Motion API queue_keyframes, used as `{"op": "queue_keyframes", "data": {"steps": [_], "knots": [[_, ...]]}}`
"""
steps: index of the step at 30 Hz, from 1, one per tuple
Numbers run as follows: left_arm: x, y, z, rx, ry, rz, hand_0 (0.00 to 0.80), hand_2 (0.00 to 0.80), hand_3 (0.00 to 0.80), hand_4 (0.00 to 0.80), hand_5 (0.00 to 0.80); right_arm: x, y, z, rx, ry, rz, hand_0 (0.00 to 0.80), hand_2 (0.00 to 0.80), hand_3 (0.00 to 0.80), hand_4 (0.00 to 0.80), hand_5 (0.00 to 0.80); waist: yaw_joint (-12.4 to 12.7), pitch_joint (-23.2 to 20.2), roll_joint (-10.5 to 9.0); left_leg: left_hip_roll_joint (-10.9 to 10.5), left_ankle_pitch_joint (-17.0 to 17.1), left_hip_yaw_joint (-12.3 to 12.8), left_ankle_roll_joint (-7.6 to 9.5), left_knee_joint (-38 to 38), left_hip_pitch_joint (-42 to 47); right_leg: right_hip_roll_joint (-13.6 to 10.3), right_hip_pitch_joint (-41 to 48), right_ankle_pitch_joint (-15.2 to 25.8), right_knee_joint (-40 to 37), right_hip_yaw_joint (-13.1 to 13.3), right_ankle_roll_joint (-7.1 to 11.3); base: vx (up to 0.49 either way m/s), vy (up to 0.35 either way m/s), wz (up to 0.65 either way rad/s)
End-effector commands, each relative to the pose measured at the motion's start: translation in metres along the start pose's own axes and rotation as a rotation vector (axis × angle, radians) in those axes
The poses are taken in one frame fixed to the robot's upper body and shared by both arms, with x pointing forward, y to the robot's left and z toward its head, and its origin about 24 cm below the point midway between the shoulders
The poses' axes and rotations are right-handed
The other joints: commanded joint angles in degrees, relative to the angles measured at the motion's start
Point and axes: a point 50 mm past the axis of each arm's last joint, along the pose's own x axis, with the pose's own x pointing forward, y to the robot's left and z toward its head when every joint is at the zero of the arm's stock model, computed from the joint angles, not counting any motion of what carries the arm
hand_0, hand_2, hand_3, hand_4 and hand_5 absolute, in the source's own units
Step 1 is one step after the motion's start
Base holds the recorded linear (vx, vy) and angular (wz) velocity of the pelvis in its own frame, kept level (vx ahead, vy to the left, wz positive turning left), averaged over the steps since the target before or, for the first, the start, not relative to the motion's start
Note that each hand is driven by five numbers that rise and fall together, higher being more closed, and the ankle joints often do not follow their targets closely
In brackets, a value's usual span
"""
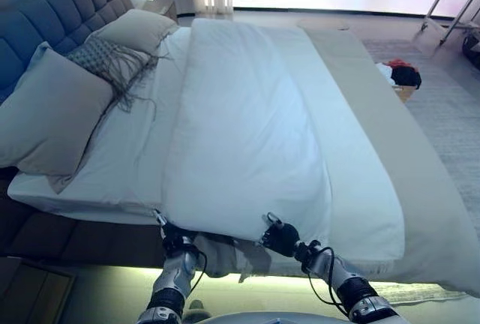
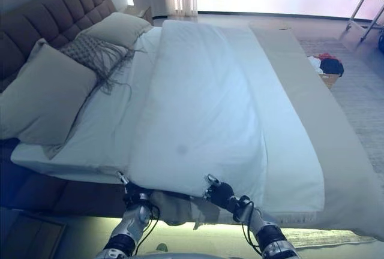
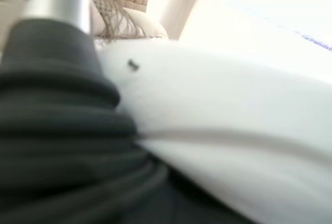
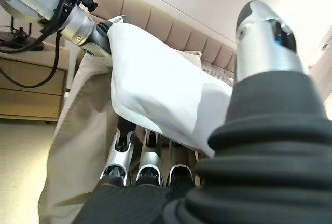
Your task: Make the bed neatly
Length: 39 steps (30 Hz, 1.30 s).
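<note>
— What's closest to us?
— The two hands at the near edge of the bed (image 1: 420, 189). The right hand (image 1: 281, 238) has its fingers (image 4: 120, 146) curled up under the hem of the white duvet (image 1: 247, 129), thumb over it, pinching it.
— And the left hand (image 1: 174, 238)?
— At the duvet's other near corner, touching it, but I can't tell whether its fingers are closed.
— Where does the duvet lie?
— Folded across the bed's middle, beside the pillows (image 1: 52, 114) at the headboard (image 1: 52, 16).
</note>
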Motion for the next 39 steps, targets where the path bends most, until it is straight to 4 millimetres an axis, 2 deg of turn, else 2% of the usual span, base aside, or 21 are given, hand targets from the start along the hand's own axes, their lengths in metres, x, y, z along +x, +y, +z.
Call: {"op": "queue_keyframes", "data": {"steps": [1, 3, 5, 6, 8, 11, 15, 18, 23, 26, 32, 39], "knots": [[-0.014, -0.135, 0.162, 0.126, -0.539, -0.492, 0.0, 0.0, 0.0, 0.0, 0.0, -0.102, -0.078, -0.016, -0.009, 0.16, -0.316, 0.0, 0.0, 0.0, 0.0, 0.0, 4.88, -3.3, -2.67, -0.09, -4.03, -0.37, 0.29, 3.61, -0.91, -6.73, -3.52, -1.03, 5.63, 0.81, 2.13, -0.035, 0.008, 0.03], [-0.017, -0.136, 0.169, 0.135, -0.555, -0.49, 0.0, 0.0, 0.0, 0.0, 0.0, -0.111, -0.083, -0.027, 0.011, 0.271, -0.337, 0.0, 0.0, 0.0, 0.0, 0.0, 5.38, -3.47, -2.8, -0.19, -4.15, -0.47, 0.35, 3.84, -0.93, -6.77, -3.42, -1.09, 5.79, 0.6, 2.16, -0.032, -0.007, 0.01], [-0.019, -0.138, 0.175, 0.14, -0.566, -0.49, 0.0, 0.0, 0.0, 0.0, 0.0, -0.122, -0.09, -0.033, -0.061, 0.393, -0.378, 0.0, 0.0, 0.0, 0.0, 0.0, 5.6, -3.58, -2.97, -0.27, -4.25, -0.5, 0.4, 3.98, -1.02, -6.81, -3.35, -1.16, 5.81, 0.48, 2.18, 0.0, 0.0, 0.0], [-0.02, -0.141, 0.179, 0.148, -0.577, -0.49, 0.0, 0.0, 0.0, 0.0, 0.0, -0.139, -0.1, -0.041, -0.143, 0.511, -0.437, 0.0, 0.0, 0.0, 0.0, 0.0, 6.04, -3.4, -3.03, -0.34, -4.66, -0.82, 0.39, 4.08, -0.73, -6.82, -3.17, -1.72, 6.3, 0.48, 2.24, -0.036, -0.008, 0.01], [-0.02, -0.146, 0.181, 0.161, -0.583, -0.497, 0.0, 0.0, 0.0, 0.0, 0.0, -0.154, -0.107, -0.044, -0.254, 0.649, -0.489, 0.0, 0.0, 0.0, 0.0, 0.0, 6.32, -3.18, -3.29, -0.49, -4.51, -1.22, 0.52, 4.24, -1.03, -6.86, -3.44, -1.56, 6.5, 0.33, 2.18, -0.034, -0.02, 0.04], [-0.019, -0.156, 0.183, 0.182, -0.586, -0.515, 0.0, 0.0, 0.0, 0.0, 0.0, -0.176, -0.119, -0.043, -0.551, 0.877, -0.619, 0.0, 0.0, 0.0, 0.0, 0.0, 6.73, -2.62, -3.8, -0.57, -5.13, -1.65, 0.5, 4.5, -0.67, -6.85, -3.19, -2.12, 7.07, 0.3, 2.26, -0.014, -0.029, 0.02], [-0.017, -0.164, 0.181, 0.195, -0.596, -0.53, 0.0, 0.0, 0.0, 0.0, 0.0, -0.19, -0.123, -0.054, -0.555, 0.974, -0.688, 0.0, 0.0, 0.0, 0.0, 0.0, 6.15, -1.8, -4.15, -0.65, -4.99, -2.06, 0.77, 4.75, -1.01, -6.79, -3.52, -1.69, 7.08, 0.45, 2.13, -0.025, -0.021, 0.04], [-0.017, -0.166, 0.183, 0.189, -0.607, -0.533, 0.0, 0.0, 0.0, 0.0, 0.0, -0.2, -0.126, -0.072, -0.593, 1.058, -0.739, 0.0, 0.0, 0.0, 0.0, 0.0, 5.74, -1.53, -4.01, -0.7, -5.22, -1.98, 0.91, 5.0, -1.03, -6.82, -3.61, -1.8, 7.23, 0.73, 2.17, 0.0, 0.0, 0.0], [-0.018, -0.175, 0.185, 0.186, -0.627, -0.534, 0.0, 0.0, 0.0, 0.0, 0.0, -0.221, -0.128, -0.093, -0.578, 1.129, -0.823, 0.0, 0.0, 0.0, 0.0, 0.0, 5.4, -1.43, -4.14, -0.88, -5.46, -1.94, 1.04, 4.91, -0.87, -6.71, -3.49, -1.67, 6.97, 1.1, 2.35, 0.002, -0.008, -0.02], [-0.019, -0.186, 0.189, 0.19, -0.641, -0.537, 0.0, 0.0, 0.0, 0.0, 0.0, -0.24, -0.129, -0.103, -0.508, 1.138, -0.888, 0.0, 0.0, 0.0, 0.0, 0.0, 5.07, -1.59, -4.04, -1.0, -5.56, -1.8, 1.11, 4.68, -0.67, -6.67, -3.39, -1.46, 6.7, 1.24, 2.52, 0.0, 0.0, 0.0], [-0.026, -0.197, 0.201, 0.207, -0.686, -0.524, 0.0, 0.0, 0.0, 0.0, 0.0, -0.25, -0.131, -0.096, -0.445, 1.05, -0.974, 0.0, 0.0, 0.0, 0.0, 0.0, 4.81, -1.87, -3.91, -1.11, -5.84, -1.65, 1.16, 4.61, -0.39, -6.58, -3.38, -1.15, 6.29, 1.62, 2.64, 0.0, 0.0, 0.0], [-0.041, -0.196, 0.216, 0.198, -0.789, -0.5, 0.0, 0.0, 0.0, 0.0, 0.0, -0.247, -0.132, -0.088, -0.438, 1.008, -0.984, 0.0, 0.0, 0.0, 0.0, 0.0, 5.74, -1.8, -4.01, -1.36, -6.17, -2.13, 1.34, 4.78, -0.62, -6.6, -3.2, -1.25, 5.99, 1.4, 2.49, 0.0, 0.0, 0.0]]}}
